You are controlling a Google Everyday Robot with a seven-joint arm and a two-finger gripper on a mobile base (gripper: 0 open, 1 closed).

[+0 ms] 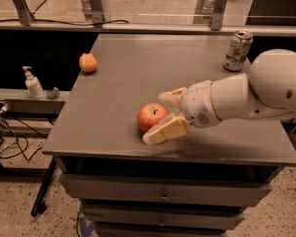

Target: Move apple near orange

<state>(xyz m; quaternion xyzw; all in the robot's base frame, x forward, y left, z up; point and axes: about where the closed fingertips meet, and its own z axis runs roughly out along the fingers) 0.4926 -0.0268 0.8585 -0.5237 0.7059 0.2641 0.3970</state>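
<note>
The red apple [151,115] with a dark stem dimple sits on the grey table [138,78] near the front edge. The small orange [87,62] lies at the table's far left edge, well apart from the apple. My gripper [160,117] comes in from the right, open, with cream fingers [164,132] on either side of the apple: one finger in front of it, the other behind it. The fingers reach around the apple's right side. The apple rests on the table.
A drink can [237,50] stands at the table's far right. A soap dispenser [33,83] stands on a lower ledge left of the table. Drawers sit below the table's front edge. A railing runs behind the table.
</note>
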